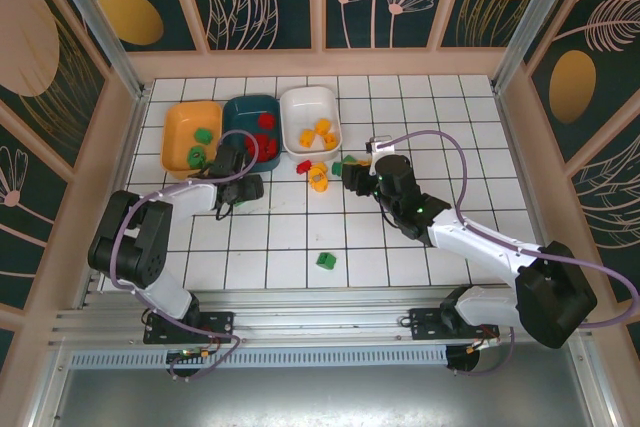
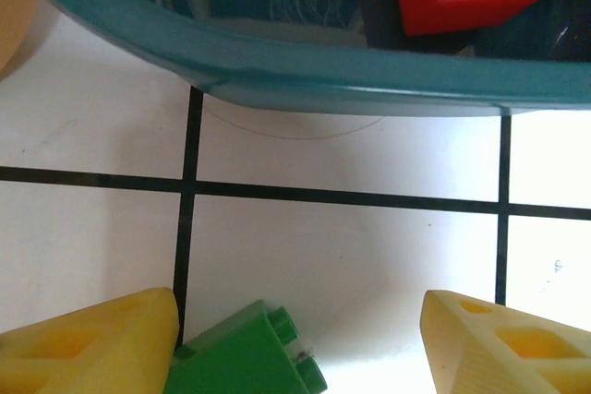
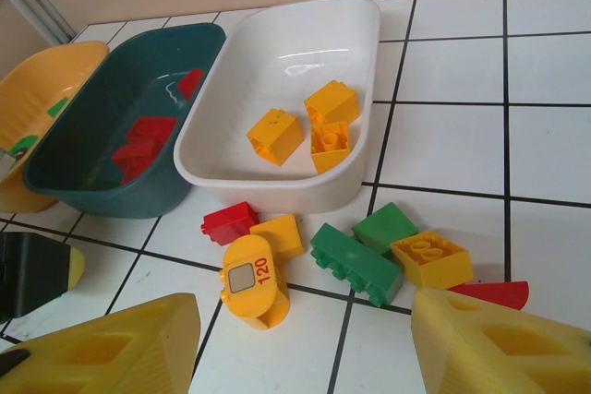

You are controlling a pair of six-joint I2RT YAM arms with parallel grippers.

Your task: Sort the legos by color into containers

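Green plastic showed low in the left wrist view: a green brick (image 2: 245, 357) lay against the lower-left finger of the left gripper (image 2: 297, 311), whose jaws stood wide, not pinching it. The teal tray (image 2: 277, 80) of reds crossed that frame's top. The orange tray (image 1: 180, 117) holding greens sat upper left in the overhead view, likely its target. The right gripper (image 3: 305, 311), also wide, faced the loose pile below the white tray (image 3: 277, 62), where a long green brick (image 3: 355, 265) ran upper left to lower right.

Spread wide: left gripper (image 2: 297, 306), right gripper (image 3: 305, 306).
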